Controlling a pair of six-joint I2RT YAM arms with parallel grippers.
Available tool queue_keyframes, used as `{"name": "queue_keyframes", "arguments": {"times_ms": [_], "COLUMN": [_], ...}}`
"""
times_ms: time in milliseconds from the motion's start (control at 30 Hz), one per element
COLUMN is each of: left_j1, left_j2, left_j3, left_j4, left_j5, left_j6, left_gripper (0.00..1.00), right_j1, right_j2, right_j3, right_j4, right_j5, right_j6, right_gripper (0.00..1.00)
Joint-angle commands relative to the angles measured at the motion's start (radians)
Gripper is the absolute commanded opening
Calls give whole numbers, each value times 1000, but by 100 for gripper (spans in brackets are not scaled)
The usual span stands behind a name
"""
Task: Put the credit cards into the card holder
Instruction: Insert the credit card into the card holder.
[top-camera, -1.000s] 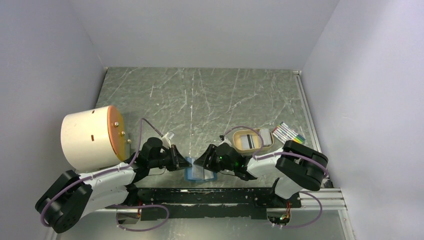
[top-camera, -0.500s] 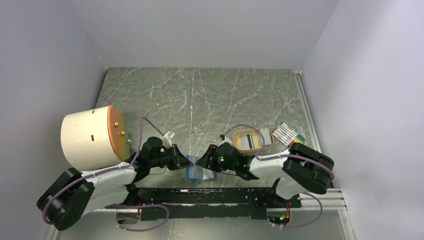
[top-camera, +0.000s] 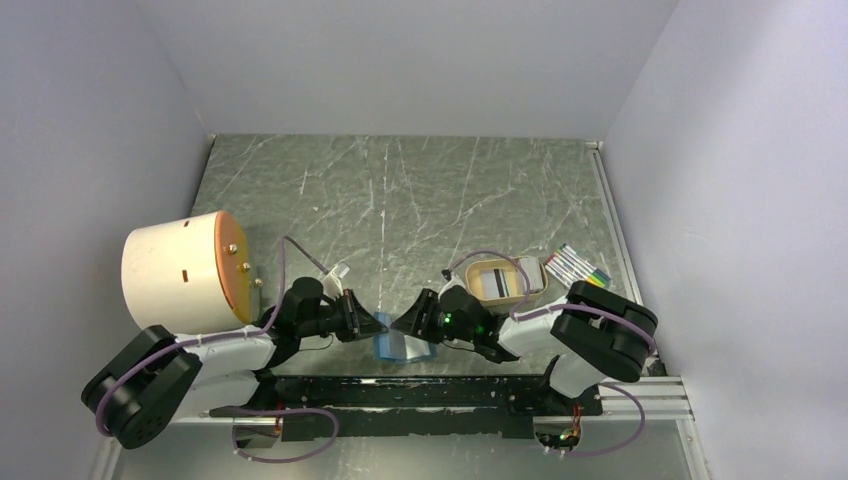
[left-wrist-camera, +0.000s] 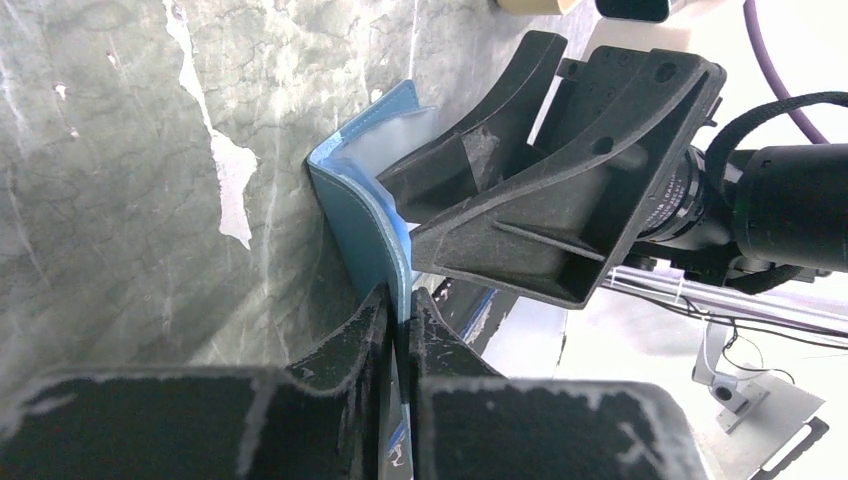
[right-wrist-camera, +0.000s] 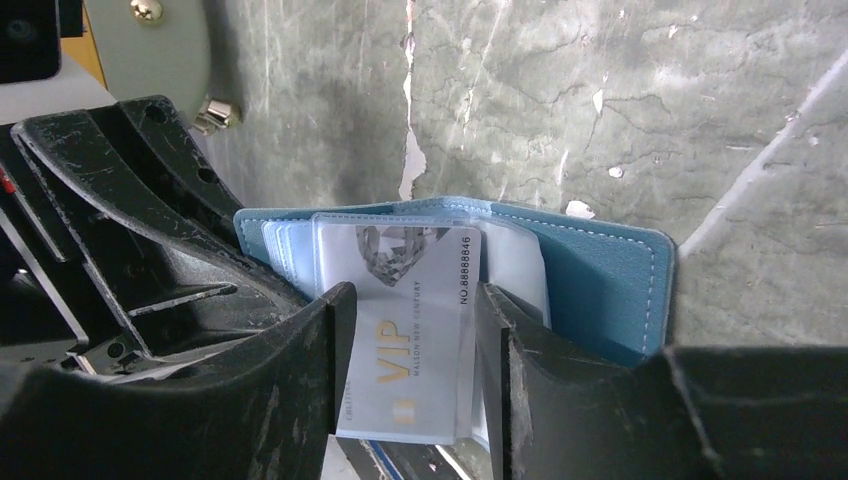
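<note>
The teal-blue card holder (top-camera: 402, 348) lies open at the table's near edge between the two arms. My left gripper (left-wrist-camera: 400, 300) is shut on one thin flap of the card holder (left-wrist-camera: 360, 215), holding it up. My right gripper (right-wrist-camera: 412, 300) is shut across the width of a pale credit card (right-wrist-camera: 420, 265) marked VIP. The card's upper end sits in a clear sleeve inside the card holder (right-wrist-camera: 600, 270). Another credit card (top-camera: 497, 281) with a dark stripe lies in the tan tray (top-camera: 470, 284). The right gripper's fingers (left-wrist-camera: 540, 180) fill the left wrist view just beyond the flap.
A pack of coloured markers (top-camera: 578, 265) lies right of the tray. A large white cylinder (top-camera: 180, 275) with an orange face lies on its side at the left. A black rail (top-camera: 420, 390) runs along the near edge under the arms.
Both grips are unchanged. The right gripper has shifted very slightly at the card holder, and the left arm's elbow has moved a little.
</note>
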Motion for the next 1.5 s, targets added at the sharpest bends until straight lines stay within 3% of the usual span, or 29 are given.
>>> {"name": "queue_keyframes", "arguments": {"times_ms": [0,433,533,767,1067,1333,1467], "left_j1": [-9,-10,-11,-12,-17,-19,-19], "left_j2": [17,-102,-98,-38,-23,-16,-2], "left_j3": [6,34,44,54,121,143,184], "left_j4": [238,60,28,47,-57,-120,-227], "left_j5": [99,22,19,29,8,-9,-34], "left_j6": [-44,32,52,58,83,76,102], "left_gripper": [9,23,9,9,9,9,9], "right_j1": [-1,-19,-20,-28,-26,-18,-16], "right_j2": [27,11,7,-61,-202,-161,-150], "right_j3": [-15,-40,-39,-33,19,11,10], "right_j4": [43,44,40,-42,-216,-137,-117], "right_j5": [-25,-18,-16,5,20,-28,-45], "right_j6": [3,13,10,-22,-137,-156,-158], "right_gripper": [50,49,49,53,61,68,68]}}
